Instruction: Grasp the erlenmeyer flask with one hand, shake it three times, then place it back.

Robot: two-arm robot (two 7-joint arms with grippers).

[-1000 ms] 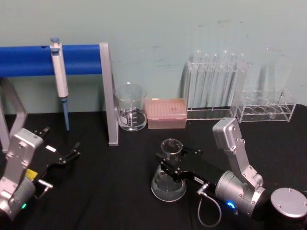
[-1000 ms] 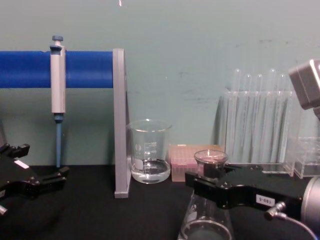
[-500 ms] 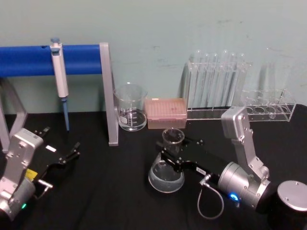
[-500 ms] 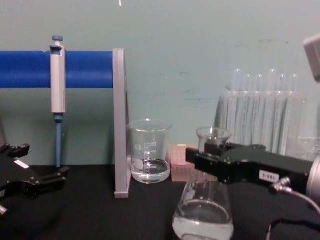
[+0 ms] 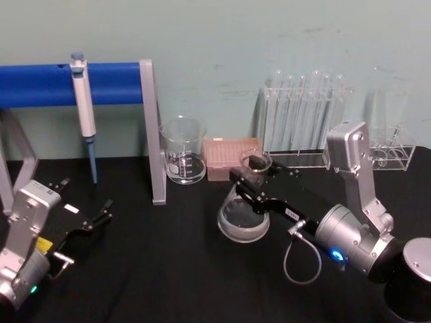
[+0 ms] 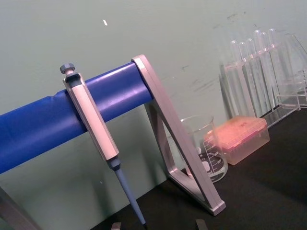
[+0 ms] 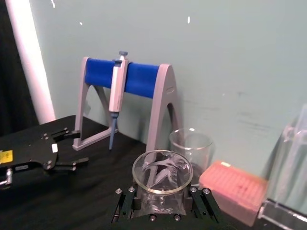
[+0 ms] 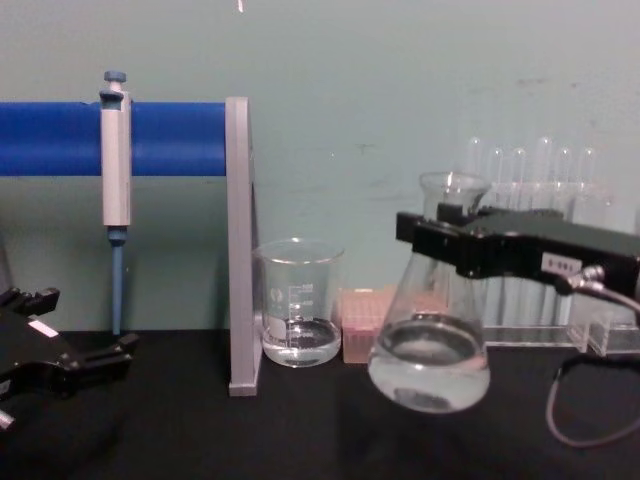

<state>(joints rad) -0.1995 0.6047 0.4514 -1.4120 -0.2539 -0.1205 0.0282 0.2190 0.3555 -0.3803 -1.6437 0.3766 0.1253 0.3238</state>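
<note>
The erlenmeyer flask [image 8: 430, 340], clear glass with a little clear liquid in its wide base, hangs above the black table, tilted slightly. My right gripper [image 8: 452, 235] is shut on its narrow neck just under the flared lip. From the head view, the flask [image 5: 242, 219] is in mid-table with the right gripper [image 5: 254, 176] reaching in from the right. The right wrist view looks down into the flask's open mouth [image 7: 162, 171] between the black jaws. My left gripper [image 5: 94, 219] rests open at the table's left, apart from the flask.
A glass beaker [image 5: 183, 151] and a pink tip box [image 5: 227, 157] stand behind the flask. A blue stand [image 5: 101, 84] holds a pipette [image 5: 82, 104] at the left. Clear test-tube racks [image 5: 303, 121] line the back right.
The right gripper has lifted the flask off the table and carried it up and toward the back; the liquid has shifted inside. The left arm has not moved.
</note>
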